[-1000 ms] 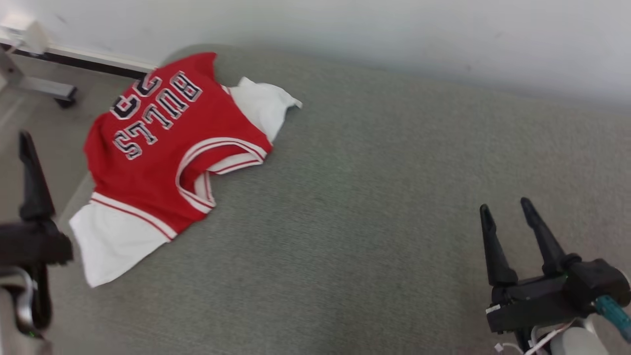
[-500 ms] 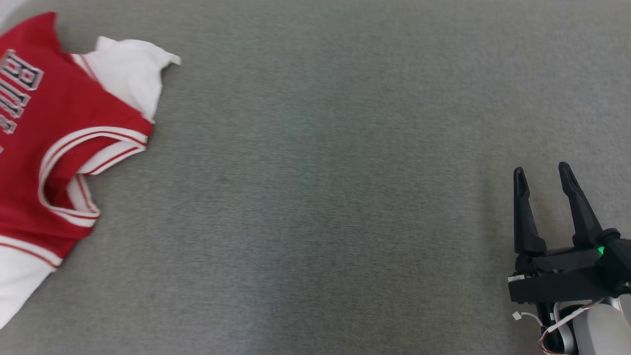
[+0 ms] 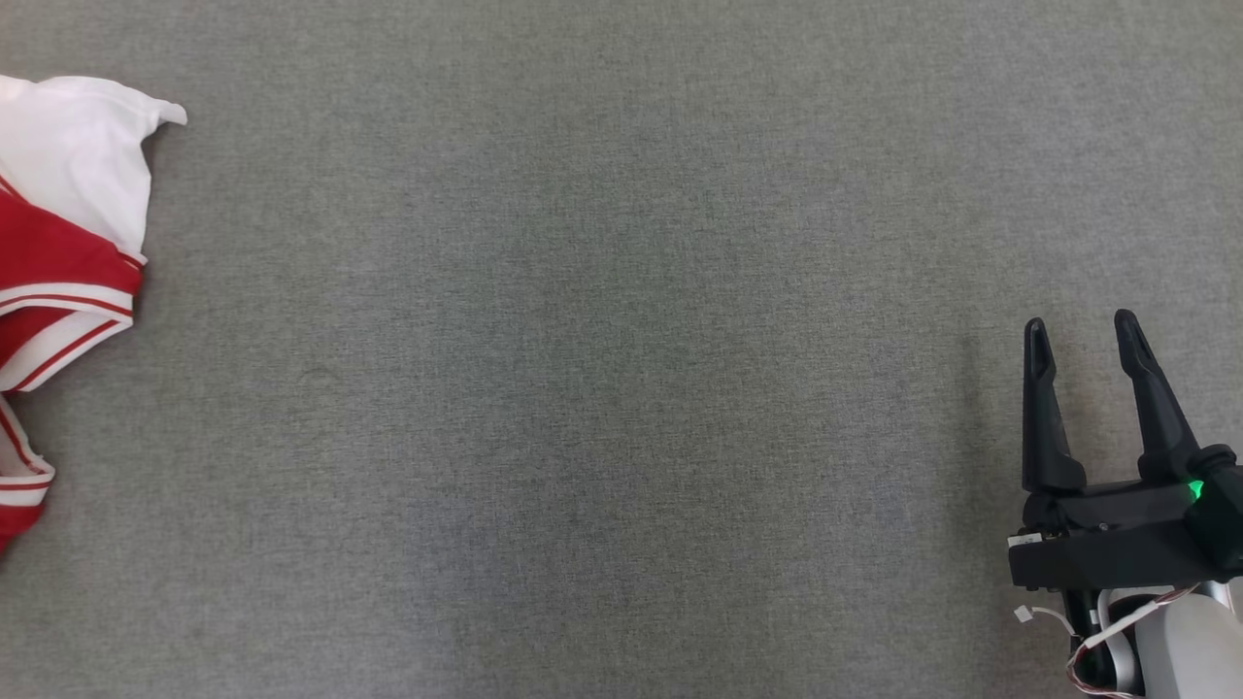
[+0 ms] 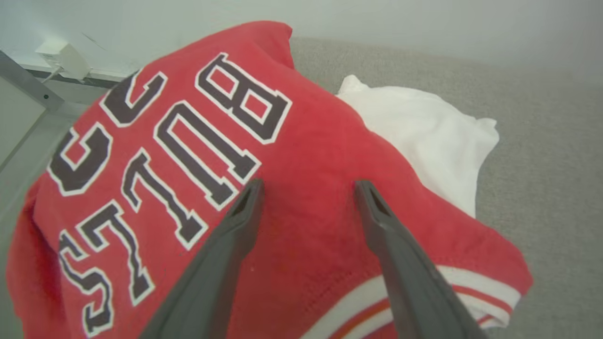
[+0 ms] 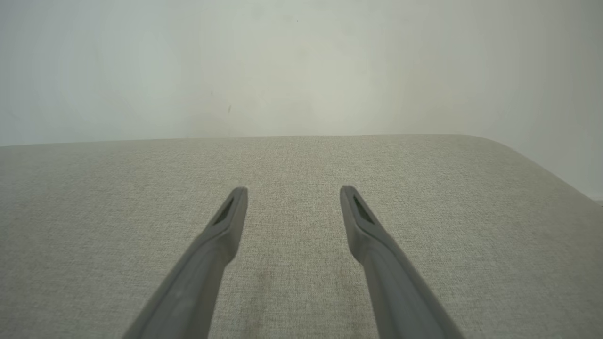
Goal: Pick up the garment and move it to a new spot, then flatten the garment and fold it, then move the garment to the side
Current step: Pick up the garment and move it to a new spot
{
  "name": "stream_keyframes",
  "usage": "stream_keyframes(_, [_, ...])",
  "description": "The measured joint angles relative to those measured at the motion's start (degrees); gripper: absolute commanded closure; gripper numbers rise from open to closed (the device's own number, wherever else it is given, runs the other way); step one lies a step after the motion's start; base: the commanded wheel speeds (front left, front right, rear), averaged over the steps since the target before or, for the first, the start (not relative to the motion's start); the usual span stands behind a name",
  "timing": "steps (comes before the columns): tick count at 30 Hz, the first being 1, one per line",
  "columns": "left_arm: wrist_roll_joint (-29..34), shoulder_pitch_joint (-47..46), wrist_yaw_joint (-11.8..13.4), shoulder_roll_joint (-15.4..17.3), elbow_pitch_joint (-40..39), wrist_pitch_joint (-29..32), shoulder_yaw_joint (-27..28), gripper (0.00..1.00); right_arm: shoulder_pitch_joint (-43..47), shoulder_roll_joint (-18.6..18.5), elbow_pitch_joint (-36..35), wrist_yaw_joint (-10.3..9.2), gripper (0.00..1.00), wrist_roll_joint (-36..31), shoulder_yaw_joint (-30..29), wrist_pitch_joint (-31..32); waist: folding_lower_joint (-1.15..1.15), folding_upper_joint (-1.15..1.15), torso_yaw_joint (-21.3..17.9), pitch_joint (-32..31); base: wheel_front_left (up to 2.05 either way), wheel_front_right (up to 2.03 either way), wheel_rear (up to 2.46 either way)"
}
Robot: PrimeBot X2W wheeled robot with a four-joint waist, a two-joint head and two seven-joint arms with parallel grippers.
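- The left jaws were open and gripping nothing, their two dark fingers (image 4: 226,245) spread over the red jersey (image 4: 301,197) in the middle of the left wrist view; whether they touched the cloth could not be told.
- The right jaws were also open and empty, fingers (image 3: 1044,417) pointing up at the lower right of the head view, over the gray fabric worktop (image 3: 621,388).
- The jersey lay on the worktop at the left edge of the head view, well apart from the right jaws.
- Its white sleeve (image 4: 424,136) showed at the upper right of the left wrist view.
- A pale wall (image 5: 301,61) rose behind the worktop.
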Motion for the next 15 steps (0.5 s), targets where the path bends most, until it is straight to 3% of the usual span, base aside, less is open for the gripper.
stream_keyframes(8, [-3.25, 0.42, 0.01, 0.69, 5.15, 7.13, -4.69, 0.0, -0.22, 0.51, 0.18, 0.0, 0.0, -0.2, 0.58, 0.0, -0.01, 0.0, -0.68, 0.13, 0.0, 0.0, 0.0])
stream_keyframes(9, [-3.25, 0.42, 0.01, 0.69, 5.15, 7.13, -4.69, 0.36, -0.22, 0.51, 0.18, 0.0, 0.0, -0.2, 0.58, 0.0, -0.01, 0.0, -0.68, 0.13, 0.0, 0.0, 0.0])
stream_keyframes(10, [-3.37, 0.33, 0.0, 0.9, 5.44, 7.19, -4.93, 0.96, -0.26, 0.51, 0.33, 0.01, 0.0, -0.2, 0.6, 0.0, -0.01, 0.0, -0.72, 0.0, 0.0, 0.0, 0.0])
stream_keyframes(11, [-3.33, 0.27, 0.0, 1.12, 5.78, 7.19, -5.43, 1.0, -0.31, 0.49, 0.41, 0.01, 0.0, -0.2, 0.64, 0.0, -0.01, -0.01, -0.76, -0.13, 0.0, 0.0, 0.0])
stream_keyframes(15, [-2.91, 0.14, 0.01, 1.41, 7.04, 5.02, -6.84, 1.0, -0.52, 0.55, 0.87, 0.0, 0.0, -0.19, 0.86, 0.0, 0.0, -0.01, -0.75, -0.95, 0.0, 0.0, 0.0])
